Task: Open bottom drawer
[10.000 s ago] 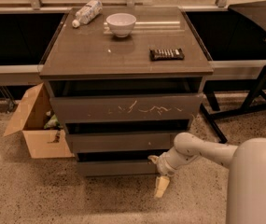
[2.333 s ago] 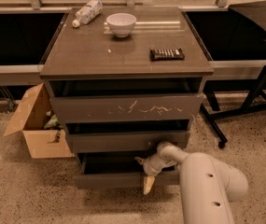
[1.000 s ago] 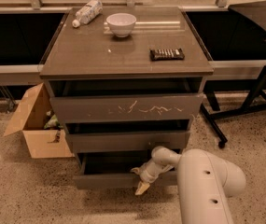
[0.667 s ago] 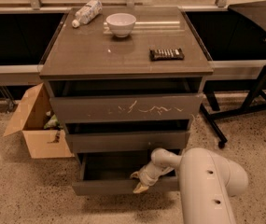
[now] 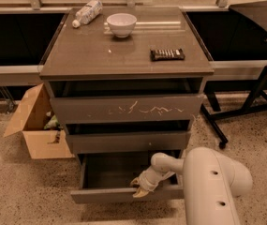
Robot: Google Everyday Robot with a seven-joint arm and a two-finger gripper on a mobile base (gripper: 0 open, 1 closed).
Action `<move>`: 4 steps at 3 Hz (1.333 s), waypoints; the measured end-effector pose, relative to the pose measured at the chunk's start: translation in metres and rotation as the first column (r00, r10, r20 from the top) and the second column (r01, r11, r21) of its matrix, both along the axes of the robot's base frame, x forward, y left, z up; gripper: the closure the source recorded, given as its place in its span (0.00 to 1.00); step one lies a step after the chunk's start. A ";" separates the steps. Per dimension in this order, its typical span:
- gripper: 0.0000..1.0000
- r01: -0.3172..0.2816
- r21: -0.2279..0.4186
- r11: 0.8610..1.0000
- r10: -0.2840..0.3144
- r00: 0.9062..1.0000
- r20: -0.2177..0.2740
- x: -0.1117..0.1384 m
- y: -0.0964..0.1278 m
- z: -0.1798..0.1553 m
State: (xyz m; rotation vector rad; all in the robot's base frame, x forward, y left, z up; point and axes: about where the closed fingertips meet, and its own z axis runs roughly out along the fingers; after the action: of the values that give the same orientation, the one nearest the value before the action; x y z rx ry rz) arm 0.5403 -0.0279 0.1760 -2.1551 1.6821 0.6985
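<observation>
The dark grey-brown, plain-fronted bottom drawer (image 5: 105, 196) sits lowest in the three-drawer cabinet (image 5: 123, 60), at 6 o'clock in the view. It stands partly out, its shallow dark box open to sight behind the flat front.

The gripper (image 5: 140, 189), pale with yellowish tips, is at the top edge of that front, toward its 3 o'clock end, reaching down into the drawer's opening. I cannot tell whether it is open or closed. The bulky white robot arm (image 5: 210, 182) runs off toward 5 o'clock.

Just above, at 12 o'clock from the drawer, is the similar grey-brown middle front (image 5: 128, 142), and above it the taller top front with white scratches (image 5: 123, 109).

On the cabinet's flat top, a round white bowl (image 5: 121, 24) stands near the far edge. A clear plastic bottle (image 5: 87, 12) lies at its 10 o'clock, and a dark rectangular packet (image 5: 167, 54) at its 4 o'clock.

At 9 o'clock from the cabinet, on the speckled floor, sits an open brown cardboard box (image 5: 30, 125); at 3 o'clock, a black metal stand (image 5: 259, 93).
</observation>
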 end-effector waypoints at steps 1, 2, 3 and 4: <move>0.82 0.000 0.000 1.000 0.000 1.000 0.000 0.000 0.000 0.000; 0.58 0.000 0.000 1.000 0.000 1.000 0.000 0.000 0.000 0.000; 0.28 0.000 0.000 1.000 0.000 1.000 0.000 0.000 0.000 0.000; 0.03 0.000 0.000 1.000 0.000 1.000 0.000 0.000 0.000 0.000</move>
State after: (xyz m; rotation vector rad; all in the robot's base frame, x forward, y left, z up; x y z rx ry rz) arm 0.5402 -0.0279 0.1759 -2.1551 1.6821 0.6987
